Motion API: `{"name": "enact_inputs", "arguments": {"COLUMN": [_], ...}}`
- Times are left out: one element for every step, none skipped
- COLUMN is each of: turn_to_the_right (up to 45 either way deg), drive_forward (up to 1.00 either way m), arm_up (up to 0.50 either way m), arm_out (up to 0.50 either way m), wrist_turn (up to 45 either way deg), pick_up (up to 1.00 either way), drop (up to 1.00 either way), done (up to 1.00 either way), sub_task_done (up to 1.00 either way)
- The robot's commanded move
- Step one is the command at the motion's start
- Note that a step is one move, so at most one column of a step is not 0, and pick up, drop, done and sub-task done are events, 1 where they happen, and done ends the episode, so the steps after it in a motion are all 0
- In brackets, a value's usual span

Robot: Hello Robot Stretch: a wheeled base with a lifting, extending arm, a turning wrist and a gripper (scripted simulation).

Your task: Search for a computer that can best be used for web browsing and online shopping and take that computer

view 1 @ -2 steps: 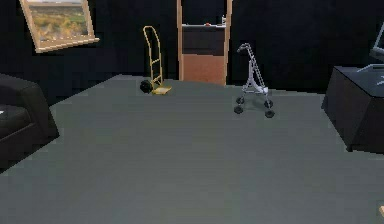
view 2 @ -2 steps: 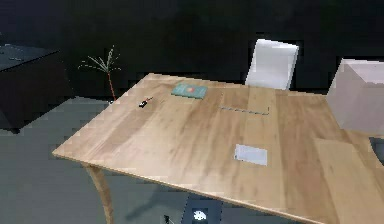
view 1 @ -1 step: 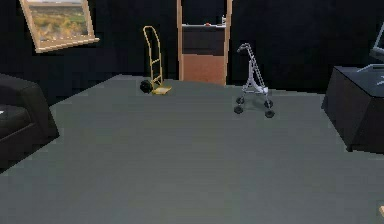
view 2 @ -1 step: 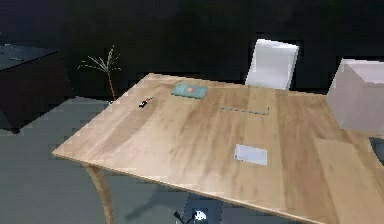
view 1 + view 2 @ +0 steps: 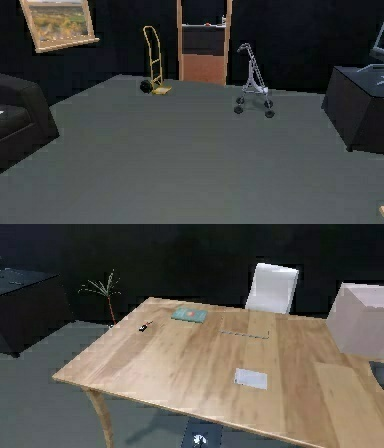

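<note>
Looking ahead across the grey floor, the robot has a sofa (image 5: pixel 20 115) at the forward view's left edge, with a wood-framed window in the dark wall above it. Next along that wall stands a yellow hand truck (image 5: pixel 153 65), then a wood-framed doorway, then a grey walker (image 5: pixel 254 85) out on the floor. At the far right sits a dark cabinet (image 5: pixel 358 105) with something pale (image 5: pixel 374 68) on top, too cut off to name.

Over in the arm side view, a dark unit (image 5: pixel 30 309) stands at the left and a thin plant (image 5: pixel 104 292) beside it. A wooden table (image 5: pixel 180 354) runs across the middle. On it lie a small dark item (image 5: pixel 146 324), a teal book (image 5: pixel 189 315), a flat wood-toned panel (image 5: pixel 245 332) near the far edge, and a pale slab (image 5: pixel 252 377) nearer the robot. Whether panel or slab is the computer cannot be told. A white chair (image 5: pixel 272 286) stands behind the table, and a beige block (image 5: pixel 358 319) sits at the right. The gripper's state cannot be told.
</note>
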Motion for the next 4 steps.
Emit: {"name": "enact_inputs", "arguments": {"turn_to_the_right": [0.0, 0.0, 0.0, 0.0], "drive_forward": [0.00, 0.00, 0.00, 0.00], "arm_up": [-0.30, 0.00, 0.10, 0.00], "arm_out": [0.00, 0.00, 0.00, 0.00], "wrist_turn": [0.0, 0.0, 0.0, 0.0], "pick_up": [0.00, 1.00, 0.00, 0.00], "drop": [0.00, 0.00, 0.00, 0.00], "done": [0.00, 0.00, 0.00, 1.00], "sub_task_done": [0.00, 0.00, 0.00, 0.00]}}
